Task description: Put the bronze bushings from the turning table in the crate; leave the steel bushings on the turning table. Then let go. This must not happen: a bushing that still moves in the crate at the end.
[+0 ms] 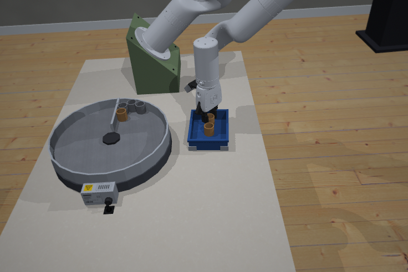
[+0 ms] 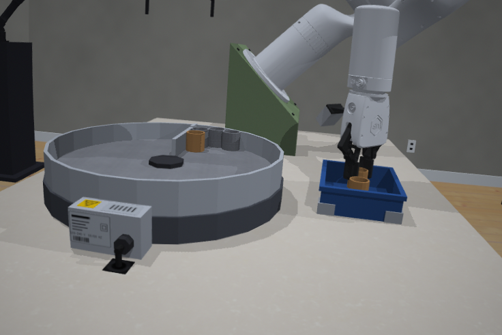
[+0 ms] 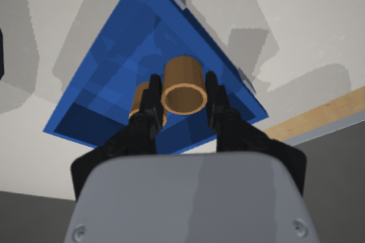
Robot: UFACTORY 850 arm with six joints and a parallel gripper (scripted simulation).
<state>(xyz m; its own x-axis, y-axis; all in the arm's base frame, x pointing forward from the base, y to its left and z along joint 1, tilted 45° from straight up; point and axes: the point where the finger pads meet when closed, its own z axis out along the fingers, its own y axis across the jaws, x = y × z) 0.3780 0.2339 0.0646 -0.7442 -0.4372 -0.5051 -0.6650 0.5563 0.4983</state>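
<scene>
My gripper (image 1: 207,118) reaches down into the blue crate (image 1: 203,129) and is shut on a bronze bushing (image 3: 183,91), held upright low inside the crate. The held bushing also shows in the top view (image 1: 210,117). A second bronze bushing (image 1: 208,129) stands on the crate floor just in front of it and shows in the exterior view (image 2: 358,183). On the grey turning table (image 1: 110,140), one bronze bushing (image 1: 121,114) stands beside a divider bar, with three steel bushings (image 1: 131,105) behind it.
A green wedge mount (image 1: 154,63) holding the arm's base stands behind the crate. A grey control box (image 1: 98,193) with a black knob sits in front of the turning table. A black hub (image 1: 111,138) marks the table's centre.
</scene>
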